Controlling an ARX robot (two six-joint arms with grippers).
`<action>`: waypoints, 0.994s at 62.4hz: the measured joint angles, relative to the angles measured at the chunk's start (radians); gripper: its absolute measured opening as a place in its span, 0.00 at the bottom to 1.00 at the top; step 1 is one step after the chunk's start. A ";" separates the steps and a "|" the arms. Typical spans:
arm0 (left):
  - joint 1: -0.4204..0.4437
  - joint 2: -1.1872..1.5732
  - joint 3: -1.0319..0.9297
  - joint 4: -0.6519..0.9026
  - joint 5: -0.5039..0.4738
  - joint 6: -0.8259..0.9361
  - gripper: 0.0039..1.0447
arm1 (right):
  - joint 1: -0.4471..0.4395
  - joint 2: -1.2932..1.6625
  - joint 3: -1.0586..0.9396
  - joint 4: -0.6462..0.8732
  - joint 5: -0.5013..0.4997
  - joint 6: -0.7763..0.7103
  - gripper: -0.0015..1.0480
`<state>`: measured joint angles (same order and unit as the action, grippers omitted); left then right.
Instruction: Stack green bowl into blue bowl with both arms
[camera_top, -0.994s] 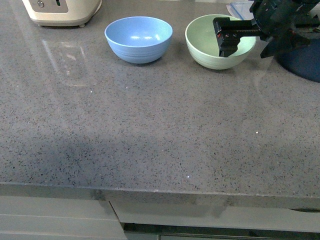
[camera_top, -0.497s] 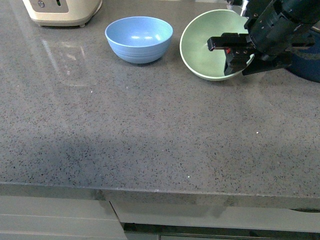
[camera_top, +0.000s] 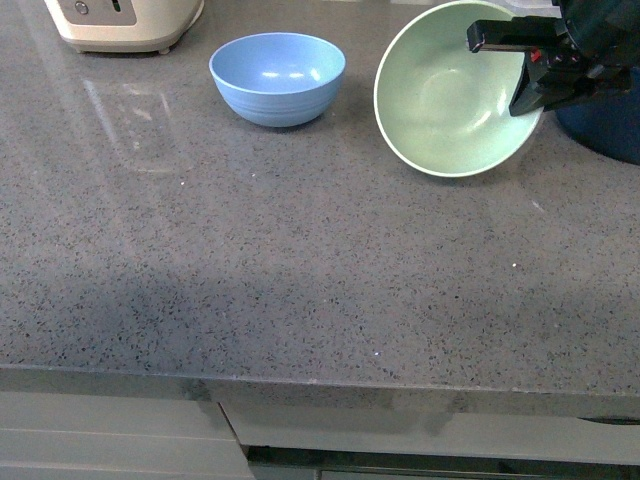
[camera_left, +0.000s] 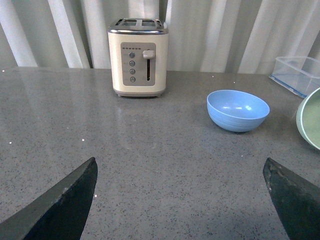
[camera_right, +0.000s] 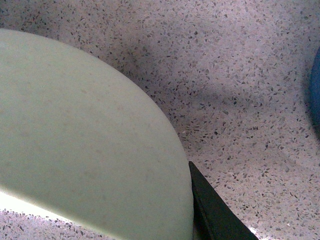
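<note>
The green bowl (camera_top: 450, 100) hangs tilted above the counter at the back right, its opening turned toward the front. My right gripper (camera_top: 515, 65) is shut on its right rim, one finger inside and one behind. In the right wrist view the green bowl's pale outside (camera_right: 85, 145) fills the picture beside one black finger (camera_right: 215, 210). The blue bowl (camera_top: 277, 78) stands upright on the counter to the left of it, also seen as the blue bowl (camera_left: 238, 110) in the left wrist view. My left gripper (camera_left: 180, 200) is open over bare counter, well short of the blue bowl.
A cream toaster (camera_top: 120, 20) stands at the back left, also shown as the toaster (camera_left: 138, 57). A dark navy pot (camera_top: 610, 125) sits right behind my right gripper. A clear plastic container (camera_left: 299, 75) lies at the back. The grey counter's front edge (camera_top: 320, 380) runs across below.
My right gripper has lifted the green bowl off the counter and tipped it so its opening faces forward. The blue bowl has not moved.
</note>
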<state>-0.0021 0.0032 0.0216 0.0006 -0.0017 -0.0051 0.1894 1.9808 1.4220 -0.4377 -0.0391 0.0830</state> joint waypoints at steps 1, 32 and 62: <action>0.000 0.000 0.000 0.000 0.000 0.000 0.94 | -0.002 0.000 0.006 -0.007 -0.005 0.000 0.01; 0.000 0.000 0.000 0.000 0.000 0.000 0.94 | 0.089 0.169 0.551 -0.225 -0.076 -0.026 0.01; 0.000 0.000 0.000 0.000 0.000 0.000 0.94 | 0.226 0.285 0.671 -0.243 -0.076 -0.025 0.01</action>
<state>-0.0021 0.0032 0.0216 0.0006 -0.0021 -0.0051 0.4152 2.2654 2.0933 -0.6811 -0.1154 0.0578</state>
